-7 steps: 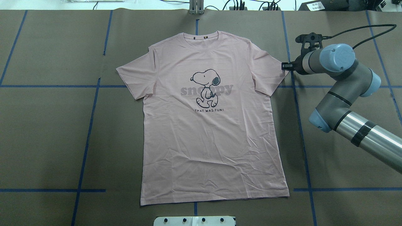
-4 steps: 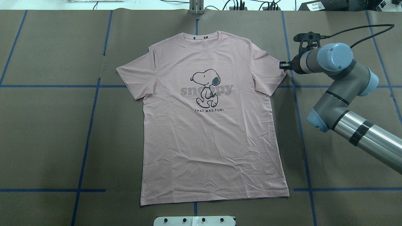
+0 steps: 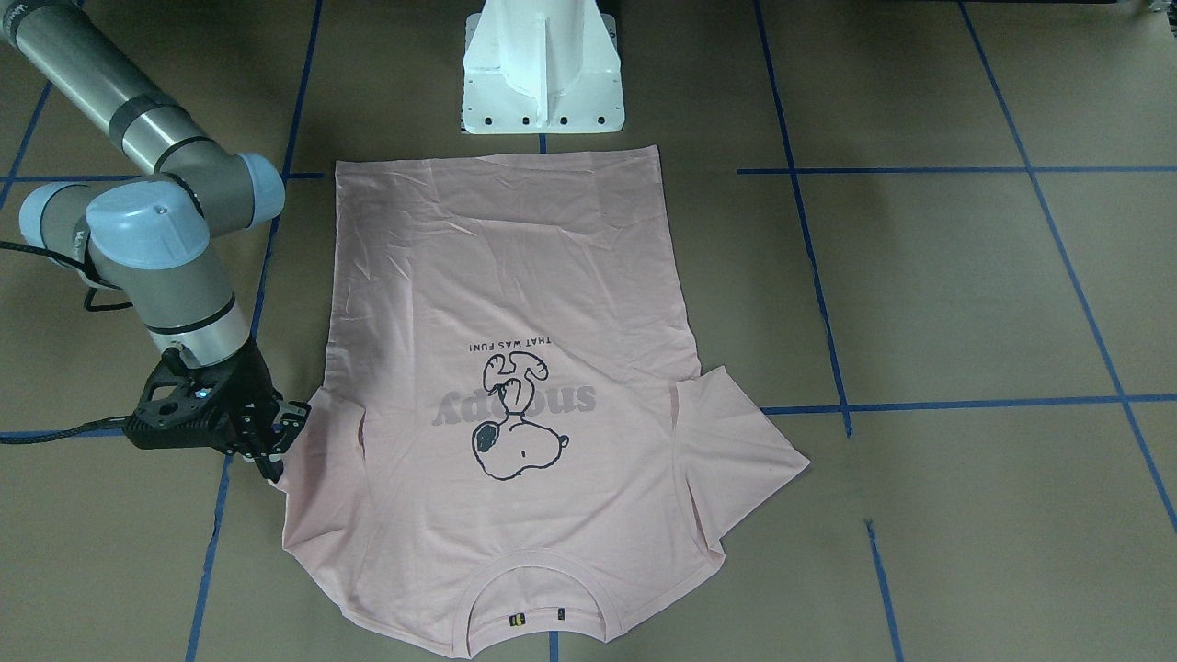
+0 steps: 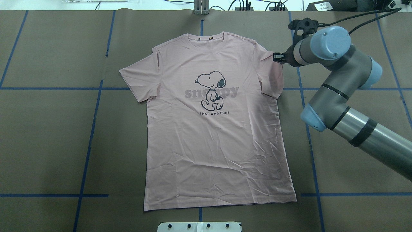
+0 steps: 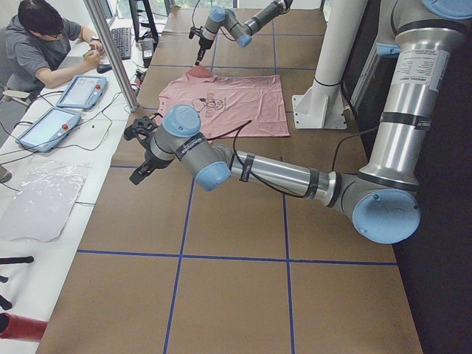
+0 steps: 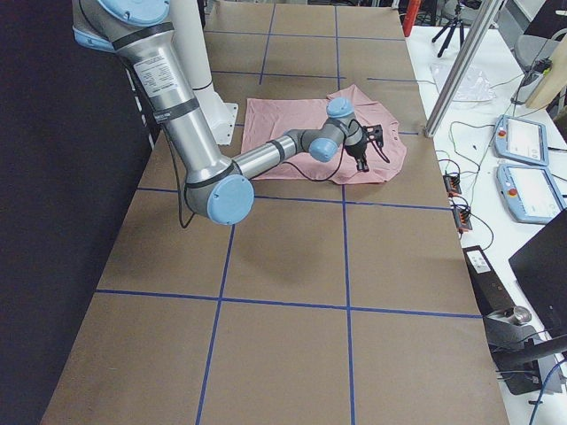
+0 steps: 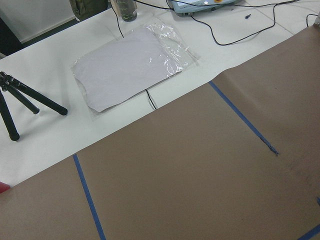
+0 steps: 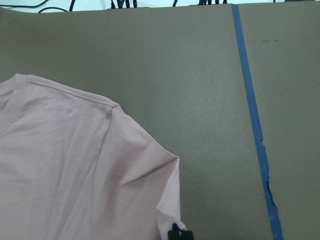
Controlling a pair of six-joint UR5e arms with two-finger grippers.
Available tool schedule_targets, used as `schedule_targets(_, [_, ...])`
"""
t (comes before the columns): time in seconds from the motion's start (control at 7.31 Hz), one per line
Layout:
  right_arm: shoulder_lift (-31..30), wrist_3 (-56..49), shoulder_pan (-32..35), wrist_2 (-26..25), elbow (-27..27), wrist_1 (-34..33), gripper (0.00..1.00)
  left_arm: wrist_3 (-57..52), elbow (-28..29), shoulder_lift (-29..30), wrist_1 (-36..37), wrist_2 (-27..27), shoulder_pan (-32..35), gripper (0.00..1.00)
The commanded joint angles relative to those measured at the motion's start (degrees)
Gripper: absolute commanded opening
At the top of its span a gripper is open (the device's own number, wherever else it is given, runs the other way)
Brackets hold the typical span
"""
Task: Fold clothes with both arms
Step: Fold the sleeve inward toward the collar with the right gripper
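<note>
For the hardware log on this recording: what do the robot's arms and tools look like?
Right arm and left arm: silver-grey tubes, light blue joint caps, black bands. The right tool is black and two-fingered; the left tool looks black too; each trails a black cable.

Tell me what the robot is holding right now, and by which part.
The right gripper pinches the T-shirt at the outer edge of one sleeve. The left gripper is away from it.

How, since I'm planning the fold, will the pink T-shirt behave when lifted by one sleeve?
Probably floppy: the sleeve bunches where the right hand pinches it. Likely light: the T-shirt lies thin and flat, finely wrinkled. It would likely drape, not hold shape.
</note>
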State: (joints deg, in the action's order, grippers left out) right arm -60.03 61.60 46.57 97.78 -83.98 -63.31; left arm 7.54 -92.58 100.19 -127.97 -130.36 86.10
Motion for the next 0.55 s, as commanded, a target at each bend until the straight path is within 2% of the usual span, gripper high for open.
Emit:
schedule_targets(0.0, [10.1,8.0,-6.2,-8.7,4.0,-7.3,0.00,0.1,-0.1,0.0,0.1,-0.2,0.0,1.00])
schedule_targets(0.14, [13.2,9.0,-7.8,-10.5,8.2,-7.2,0.00,0.1,-0.1,0.0,0.1,-0.2,0.0,1.00])
schedule_targets(0.27, [13.8,8.6,-8.8,-11.5,9.3,-7.1,0.16,0.1,-0.1,0.0,0.1,-0.2,0.0,1.00])
schedule_targets(0.41, [13.7,8.3,-9.8,-13.0,9.7,-7.0,0.99,0.1,0.0,-0.1,0.1,-0.2,0.0,1.00])
